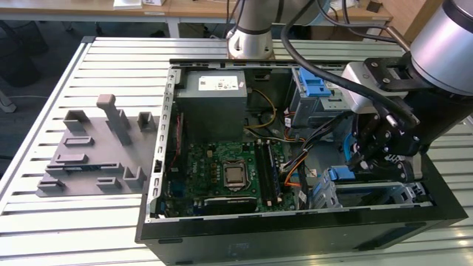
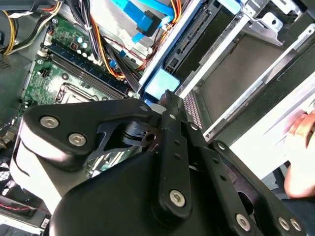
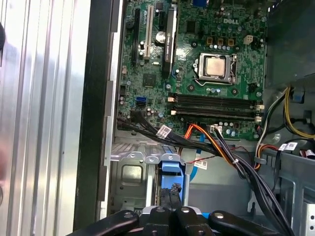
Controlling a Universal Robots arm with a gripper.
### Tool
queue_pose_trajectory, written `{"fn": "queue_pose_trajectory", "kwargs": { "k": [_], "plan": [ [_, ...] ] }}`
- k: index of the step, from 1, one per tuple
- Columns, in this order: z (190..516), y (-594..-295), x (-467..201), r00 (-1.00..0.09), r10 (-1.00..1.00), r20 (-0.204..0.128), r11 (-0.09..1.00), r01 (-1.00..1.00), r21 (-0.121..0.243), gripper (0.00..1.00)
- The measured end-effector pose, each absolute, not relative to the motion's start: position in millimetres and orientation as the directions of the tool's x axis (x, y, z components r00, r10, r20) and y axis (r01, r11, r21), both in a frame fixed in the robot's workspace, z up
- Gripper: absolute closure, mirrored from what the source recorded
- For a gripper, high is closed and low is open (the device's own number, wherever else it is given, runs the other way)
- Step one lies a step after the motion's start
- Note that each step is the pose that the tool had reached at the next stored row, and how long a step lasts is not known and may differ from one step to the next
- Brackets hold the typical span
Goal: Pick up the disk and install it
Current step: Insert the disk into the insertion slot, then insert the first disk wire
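Gripper [image 1: 367,166] down inside the open computer case [image 1: 296,238], at the drive cage in the corner toward the exterior view's right. Fingers [image 3: 165,195] drawn almost together in the first wrist view, tips against the blue rail end of the disk [image 3: 172,164]. Cannot tell whether they pinch it. The disk stands on edge in the cage, mostly hidden.

Exterior view: grey power supply box [image 1: 214,108] at the far end of the case, motherboard [image 1: 225,172] on its floor, robot base [image 1: 250,39] behind the case.

First wrist view: processor socket [image 3: 216,66] seen close, orange and black cables [image 3: 216,145] running past the cage.

Second wrist view: one fingertip beside the disk's blue end, blue flat cables [image 2: 142,19], and a person's hand [image 2: 301,142], blurred, outside the case wall.

Surface: slatted metal table [image 1: 74,221]. Grey fixture plate [image 1: 92,158] with upright blocks lies just beside the case, on the exterior view's left.

Room: light wood desks [image 1: 185,6] behind the table, dark floor [image 1: 30,61].
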State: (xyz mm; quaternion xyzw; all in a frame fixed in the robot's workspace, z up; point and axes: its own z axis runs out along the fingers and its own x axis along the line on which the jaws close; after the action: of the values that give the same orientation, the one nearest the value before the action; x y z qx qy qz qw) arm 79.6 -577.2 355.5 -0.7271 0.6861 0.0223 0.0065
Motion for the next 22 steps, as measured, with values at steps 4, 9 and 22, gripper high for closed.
{"fn": "queue_pose_trajectory", "kwargs": {
  "k": [4,9,22],
  "plan": [
    [356.2,-577.2,79.5,0.059,-0.997,-0.041,-0.060,-0.998,0.021,0.89],
    [357.0,-577.2,79.5,0.059,-0.997,-0.041,-0.060,-0.998,0.021,0.89],
    [356.4,-577.2,108.1,0.063,-0.997,-0.045,-0.065,-0.997,0.031,0.89]
  ]
}}
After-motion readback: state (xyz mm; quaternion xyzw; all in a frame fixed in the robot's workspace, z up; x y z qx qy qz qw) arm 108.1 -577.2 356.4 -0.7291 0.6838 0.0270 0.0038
